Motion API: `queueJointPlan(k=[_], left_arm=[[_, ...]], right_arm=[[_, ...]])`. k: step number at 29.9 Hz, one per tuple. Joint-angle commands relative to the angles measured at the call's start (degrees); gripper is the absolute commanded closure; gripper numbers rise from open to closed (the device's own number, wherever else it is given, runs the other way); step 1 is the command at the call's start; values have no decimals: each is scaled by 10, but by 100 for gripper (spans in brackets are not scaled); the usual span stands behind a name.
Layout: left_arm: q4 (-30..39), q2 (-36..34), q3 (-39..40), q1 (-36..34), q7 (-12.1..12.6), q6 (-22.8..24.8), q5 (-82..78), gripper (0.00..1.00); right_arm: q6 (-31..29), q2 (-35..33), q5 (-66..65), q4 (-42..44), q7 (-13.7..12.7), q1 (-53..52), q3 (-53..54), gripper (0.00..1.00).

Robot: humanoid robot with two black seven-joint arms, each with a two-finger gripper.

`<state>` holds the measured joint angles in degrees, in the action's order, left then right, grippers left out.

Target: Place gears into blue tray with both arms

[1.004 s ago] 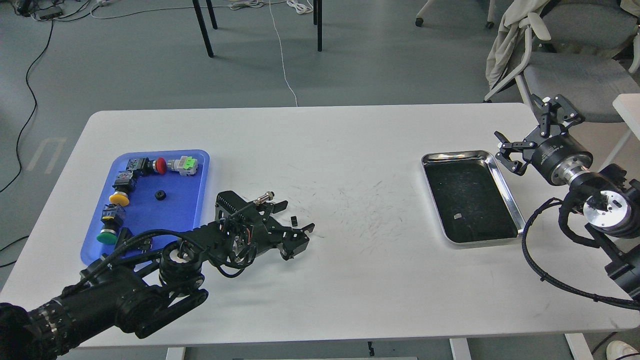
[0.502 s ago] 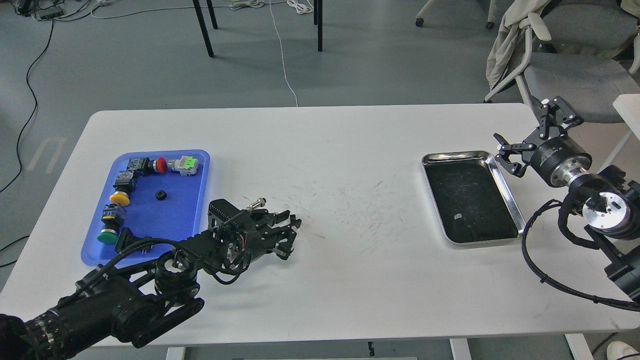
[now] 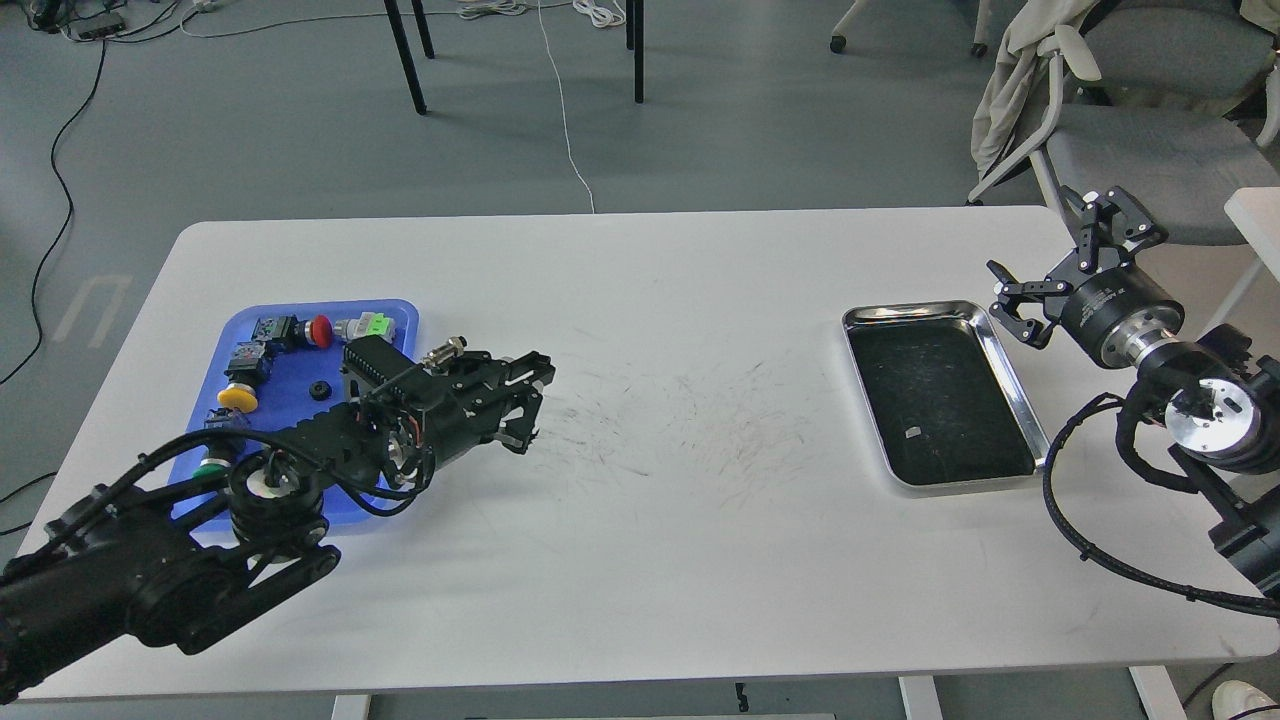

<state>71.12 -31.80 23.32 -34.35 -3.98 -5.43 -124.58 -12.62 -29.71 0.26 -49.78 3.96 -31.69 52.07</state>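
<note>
The blue tray (image 3: pixel 290 362) lies at the table's left, partly covered by my left arm. One gear (image 3: pixel 320 390), a small black toothed disc, rests in the tray's middle. My left gripper (image 3: pixel 531 405) hovers just right of the tray with its fingers drawn together. The gear that lay on the table no longer shows there and is hidden between the dark fingertips. At the far right, my right gripper (image 3: pixel 1063 257) stands open and empty, beside the steel tray's far right corner.
Push-button switches line the blue tray: red cap (image 3: pixel 320 332), light green (image 3: pixel 375 325), yellow (image 3: pixel 238 397). A steel tray with black lining (image 3: pixel 1015 372) holds only a tiny scrap (image 3: pixel 912 433). A chair (image 3: pixel 1150 150) stands past the table's right end.
My left gripper shut on the gear lying on the table, then lifted and swung left toward the blue tray. The right arm has barely moved.
</note>
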Motion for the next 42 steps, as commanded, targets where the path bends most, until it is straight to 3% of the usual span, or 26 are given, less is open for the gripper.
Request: queueJointPlan(k=[1, 9, 16, 27, 30, 34, 37, 40, 42], left_arm=[[15, -83, -1, -12, -7, 0, 54, 93], [2, -191, -15, 37, -42, -14, 132, 93], [-21, -187, -15, 111, -40, -45, 145, 93], [-77, -163, -15, 113, -39, -47, 150, 88], [-88, -153, -15, 112, -41, -47, 150, 78], [-89, -151, -15, 111, -43, -48, 151, 45], [-89, -151, -14, 110, -45, -55, 151, 33], [-83, -151, -10, 104, -45, -57, 167, 12], [-76, -152, -8, 99, -45, -59, 180, 6]], right_arm=[[1, 0, 0, -1, 0, -1, 0, 3], [1, 0, -1, -2, 0, -2, -1, 3], [0, -1, -1, -4, 0, -2, -2, 3], [-1, -3, -2, -2, 0, -1, -4, 3], [-1, -3, -2, -2, 0, -1, -4, 3], [-1, -2, -2, -1, 0, 0, -4, 3], [-1, -2, -3, -1, 0, 0, -4, 3], [-1, -2, -3, -1, 0, 0, -4, 3], [-1, -2, -3, -1, 0, 0, -4, 3]])
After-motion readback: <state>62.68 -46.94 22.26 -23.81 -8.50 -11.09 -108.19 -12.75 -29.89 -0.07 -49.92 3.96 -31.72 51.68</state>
